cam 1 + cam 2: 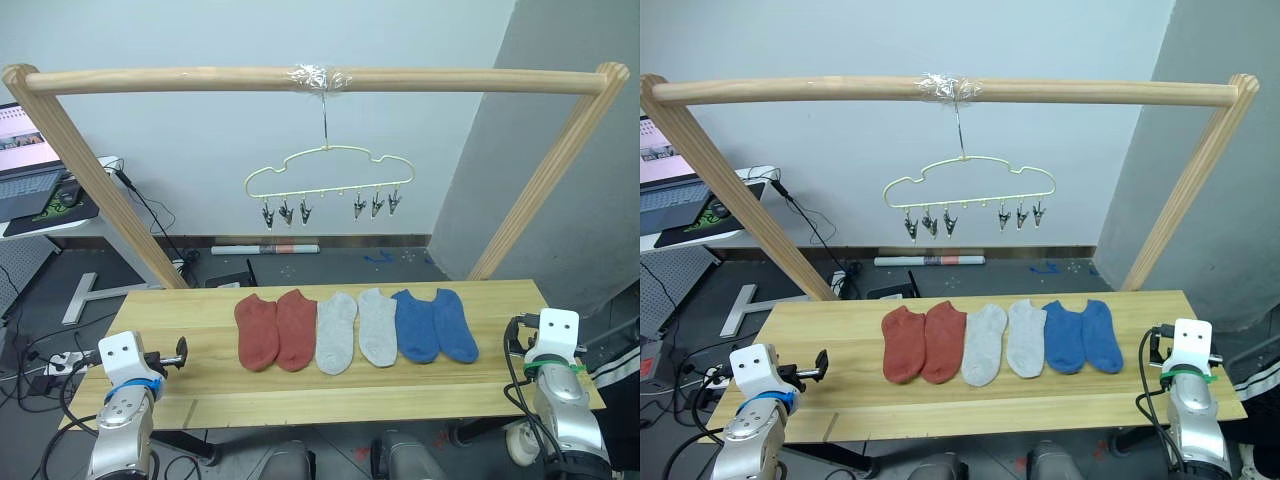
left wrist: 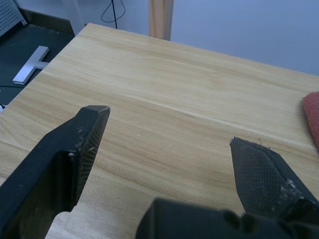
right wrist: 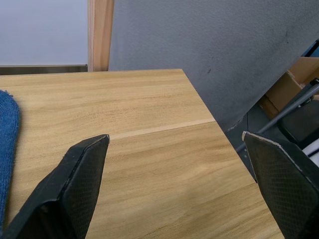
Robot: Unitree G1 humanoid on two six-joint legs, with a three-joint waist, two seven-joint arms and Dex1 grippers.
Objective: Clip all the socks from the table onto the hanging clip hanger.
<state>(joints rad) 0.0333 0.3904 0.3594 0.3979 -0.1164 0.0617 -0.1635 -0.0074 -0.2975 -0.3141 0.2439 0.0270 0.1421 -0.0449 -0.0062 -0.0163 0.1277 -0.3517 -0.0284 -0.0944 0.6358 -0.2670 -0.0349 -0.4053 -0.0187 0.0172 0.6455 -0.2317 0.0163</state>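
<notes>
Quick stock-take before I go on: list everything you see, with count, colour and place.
Rust-red socks: two, flat on the table, robot's left of the row.
Light grey socks: two, middle of the row.
Blue socks: two, robot's right of the row.
Table: one, light wood.
Clip hanger: one, pale yellow, six dark clips, hanging from the pole, no socks clipped.
Wooden pole frame: one, over the table.
Laptop: one, open, far left.
Left hand: open, over bare table.
Right hand: open, over the table's right end.

Lab or workshop corner: laptop on side desk, loose cables across dark floor, bare walls.
</notes>
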